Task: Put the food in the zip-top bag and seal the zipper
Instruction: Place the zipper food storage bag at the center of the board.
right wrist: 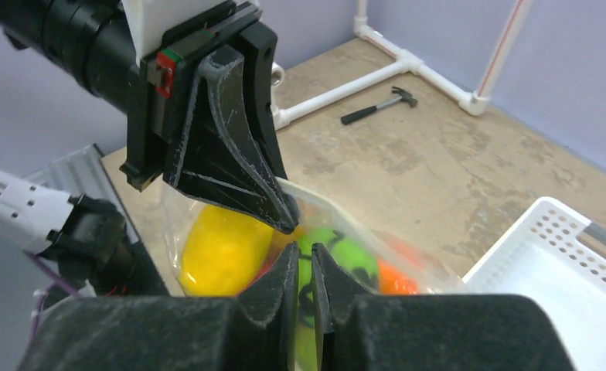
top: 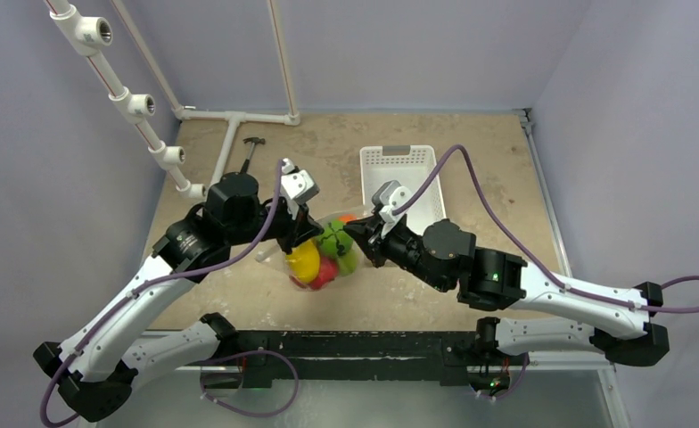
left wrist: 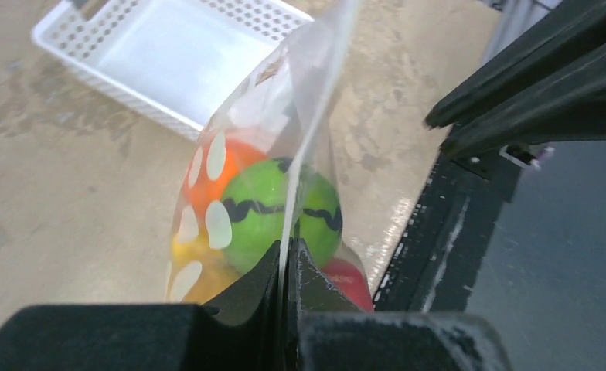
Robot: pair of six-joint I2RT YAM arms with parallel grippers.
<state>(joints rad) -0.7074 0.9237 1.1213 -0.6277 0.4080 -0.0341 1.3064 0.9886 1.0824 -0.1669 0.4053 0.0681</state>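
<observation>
Left claw (left wrist: 288, 251) pinches the bag's (left wrist: 246, 116) zipper (left wrist: 304, 154), with fruit (left wrist: 273, 209) inside, over a mottled tan bench (top: 506, 178) between lilac walls. Right claw (right wrist: 305, 259) is barely parted, its grip unclear. Its view shows the hammer (right wrist: 377, 107), which the left wrist view lacks.

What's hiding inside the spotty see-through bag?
Inside the zip-top bag are toy fruits: a green one with a black wavy stripe, an orange one, a yellow one and a red one. Any fruits behind these are covered, so they cannot all be counted.
</observation>
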